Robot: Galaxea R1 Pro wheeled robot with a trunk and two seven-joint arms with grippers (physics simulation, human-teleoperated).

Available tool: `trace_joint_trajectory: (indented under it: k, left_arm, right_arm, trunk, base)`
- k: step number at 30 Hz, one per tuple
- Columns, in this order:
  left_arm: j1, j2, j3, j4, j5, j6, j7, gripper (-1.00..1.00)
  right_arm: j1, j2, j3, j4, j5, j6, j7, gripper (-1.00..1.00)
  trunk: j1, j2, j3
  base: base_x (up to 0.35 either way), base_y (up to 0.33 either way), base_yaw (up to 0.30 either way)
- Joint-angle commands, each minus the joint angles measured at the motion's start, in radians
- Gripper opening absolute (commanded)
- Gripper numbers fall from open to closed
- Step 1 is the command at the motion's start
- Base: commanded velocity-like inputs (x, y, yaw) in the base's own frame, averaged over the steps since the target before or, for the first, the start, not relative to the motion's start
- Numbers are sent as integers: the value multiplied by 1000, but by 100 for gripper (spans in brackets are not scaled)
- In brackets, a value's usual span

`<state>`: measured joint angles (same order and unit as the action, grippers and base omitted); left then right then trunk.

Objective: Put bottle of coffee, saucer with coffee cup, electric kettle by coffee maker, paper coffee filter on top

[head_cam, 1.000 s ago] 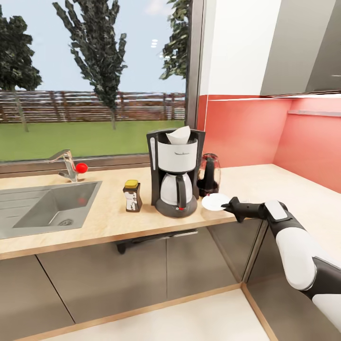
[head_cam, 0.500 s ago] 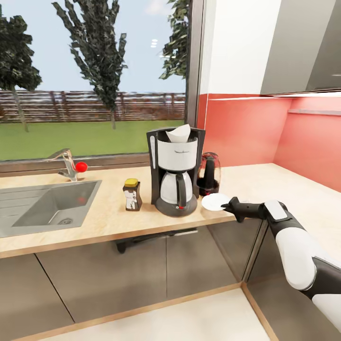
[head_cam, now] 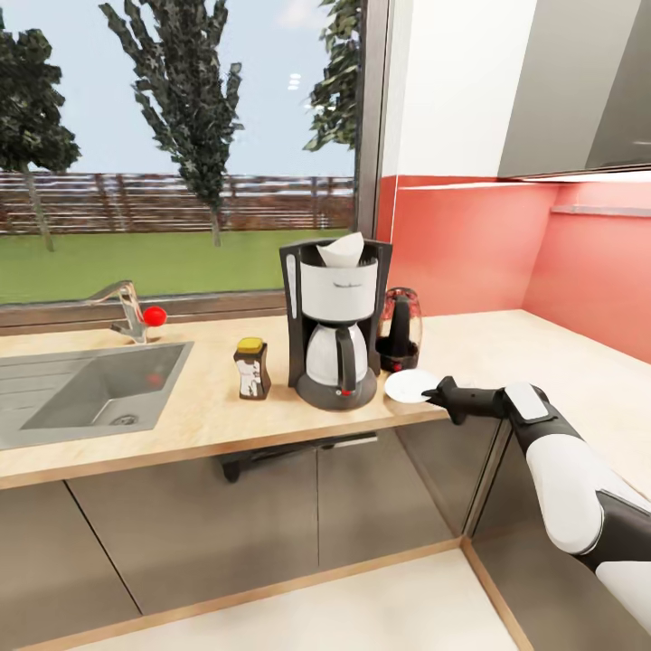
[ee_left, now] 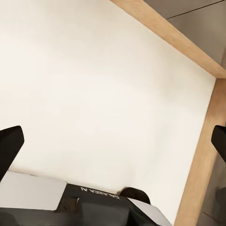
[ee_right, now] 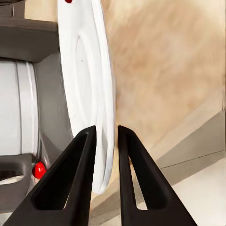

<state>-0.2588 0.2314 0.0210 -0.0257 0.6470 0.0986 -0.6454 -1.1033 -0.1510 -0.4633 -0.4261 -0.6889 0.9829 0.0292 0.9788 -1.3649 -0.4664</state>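
White, rounded right arm [head_cam: 565, 488] with black joints, a white patch near the wrist, thin black fingers [ee_right: 77, 188].

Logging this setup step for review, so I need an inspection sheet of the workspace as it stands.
Surface: light-wood countertop, sink at its left.
Job's things: coffee maker with paper coffee filter on top; bottle of coffee to its left; electric kettle to its right; saucer at the counter's front edge; coffee cup not seen.
Clutter: nothing seen.
Hands: right hand pinches the saucer's rim; left hand open over floor.
Cables: nothing seen.
Surroundings: window, red backsplash, grey cabinets.
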Motion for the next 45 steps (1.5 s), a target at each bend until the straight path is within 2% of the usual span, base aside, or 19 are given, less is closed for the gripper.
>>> trace_joint_trajectory:
  k: [1, 5, 8, 40, 45]
  left_arm:
    - [0, 0, 2, 0, 6, 10, -3, 100]
    - [0, 0, 2, 0, 6, 10, -3, 100]
    - [0, 0, 2, 0, 6, 11, -3, 100]
    - [0, 0, 2, 0, 6, 11, -3, 100]
    - [0, 0, 2, 0, 6, 11, -3, 100]
  right_arm:
    - [-1, 1, -8, 1, 2, 5, 5, -100]
    - [-1, 0, -8, 9, 2, 5, 5, -100]
    - [-1, -1, -8, 10, 2, 5, 5, -100]
    - [0, -1, -8, 15, 2, 3, 4, -100]
    - [0, -1, -8, 16, 2, 3, 3, -100]
  trunk:
    - [4, -8, -4]
    - [4, -8, -4]
    - [15, -29, -14]
    - [15, -29, -14]
    - [35, -64, -29]
  base:
    - [0, 0, 0]
    - [0, 0, 0]
    - [0, 0, 0]
    - [20, -12, 0]
    - [0, 0, 0]
